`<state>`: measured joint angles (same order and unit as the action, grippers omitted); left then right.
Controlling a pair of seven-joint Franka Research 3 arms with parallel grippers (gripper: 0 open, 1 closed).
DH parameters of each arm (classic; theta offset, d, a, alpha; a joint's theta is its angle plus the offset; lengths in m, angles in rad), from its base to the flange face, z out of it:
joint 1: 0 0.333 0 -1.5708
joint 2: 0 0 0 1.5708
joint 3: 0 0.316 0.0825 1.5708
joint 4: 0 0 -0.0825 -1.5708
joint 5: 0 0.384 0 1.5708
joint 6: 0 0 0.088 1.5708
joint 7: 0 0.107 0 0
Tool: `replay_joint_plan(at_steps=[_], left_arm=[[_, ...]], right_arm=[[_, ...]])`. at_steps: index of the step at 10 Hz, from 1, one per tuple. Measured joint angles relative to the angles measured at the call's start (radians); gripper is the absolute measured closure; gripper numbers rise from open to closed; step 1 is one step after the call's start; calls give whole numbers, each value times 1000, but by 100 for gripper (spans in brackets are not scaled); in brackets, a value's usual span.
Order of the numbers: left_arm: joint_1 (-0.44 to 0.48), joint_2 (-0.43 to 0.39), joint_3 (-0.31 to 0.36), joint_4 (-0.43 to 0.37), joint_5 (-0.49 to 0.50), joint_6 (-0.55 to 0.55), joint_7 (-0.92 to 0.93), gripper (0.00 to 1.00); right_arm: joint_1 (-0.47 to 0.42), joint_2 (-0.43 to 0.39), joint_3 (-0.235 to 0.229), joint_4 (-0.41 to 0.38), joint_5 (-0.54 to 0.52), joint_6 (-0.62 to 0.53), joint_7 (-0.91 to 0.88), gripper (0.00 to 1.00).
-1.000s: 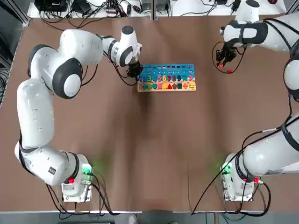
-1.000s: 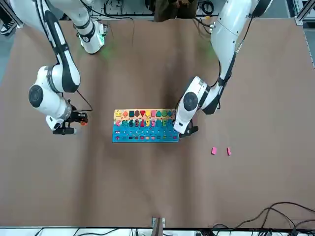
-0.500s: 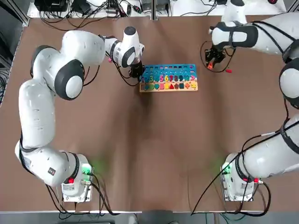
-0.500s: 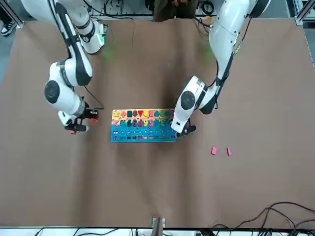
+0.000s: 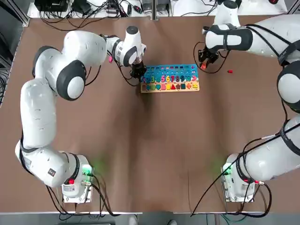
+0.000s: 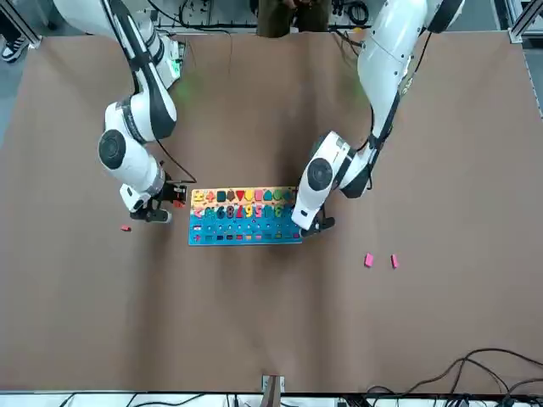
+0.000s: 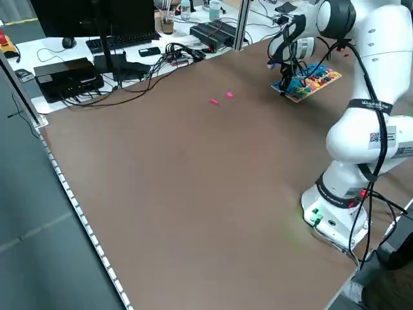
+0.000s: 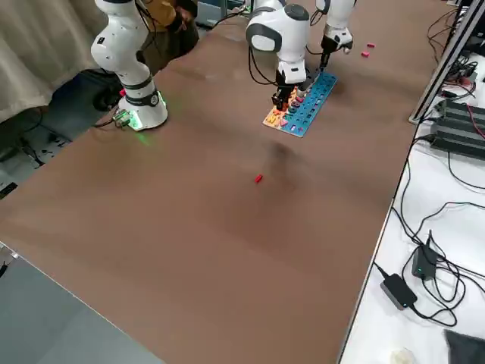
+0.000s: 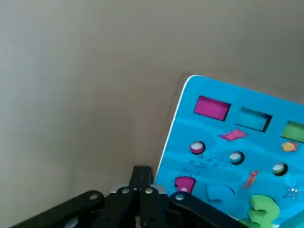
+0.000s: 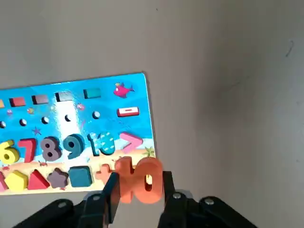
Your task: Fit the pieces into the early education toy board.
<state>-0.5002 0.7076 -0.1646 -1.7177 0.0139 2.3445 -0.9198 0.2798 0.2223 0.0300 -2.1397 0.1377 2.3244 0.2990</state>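
Gripping a thick orange number ten between its two fingers, the right gripper (image 5: 205, 63) is out past the right end of the toy board, on the side toward the table's far edge. That orange number piece (image 10: 142, 179) sits upright across the fingertips, clear to see from the right wrist.

The early education toy board (image 5: 169, 78), a flat rectangle with a blue top and a tan strip full of coloured shapes, lies on the brown-covered table (image 5: 154, 154), nearer the far edge than the robot's own, with the tan strip toward the robot. Near its right end I can see an open ten-shaped recess (image 10: 105, 142) beside a pink angle-shaped piece (image 10: 131, 141), and an open red-edged bar slot (image 10: 128, 111) above.

The left gripper (image 9: 141, 173) hangs at the board's left end, fingers closed together on nothing; whether it touches the board I can't tell.

Two small bright pink pieces, one (image 6: 368, 260) and another (image 6: 394, 262), lie beyond the board's left end, toward the table's far edge. A small red bar-shaped piece (image 6: 125, 228) lies alone off the board's right end. Someone, a person in brown trousers (image 6: 293, 17), is at the robot's edge of the table, between the arms.
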Motion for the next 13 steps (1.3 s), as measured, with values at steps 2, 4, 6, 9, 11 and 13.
replay_joint_plan(at_steps=[2, 4, 6, 9, 11, 13], left_arm=[[31, -1, -9, 16, -2, -92, 42, 96], [84, -43, -11, 27, -2, -196, 103, 92], [140, -134, -12, 34, -2, -265, 159, 88], [233, -219, -11, 50, -2, -294, 255, 85], [292, -226, -7, 111, 6, -330, 332, 69], [384, -228, -5, 169, 8, -342, 454, 44]], right_arm=[[15, 10, 0, -7, 13, 46, 2, 60], [44, 37, 1, -14, 32, 91, 2, 60], [74, 71, 1, -18, 36, 134, 4, 60], [110, 128, 5, -19, 37, 202, 5, 60], [116, 156, 16, -19, 37, 235, 6, 60], [116, 181, 17, -18, 38, 267, 6, 60]])
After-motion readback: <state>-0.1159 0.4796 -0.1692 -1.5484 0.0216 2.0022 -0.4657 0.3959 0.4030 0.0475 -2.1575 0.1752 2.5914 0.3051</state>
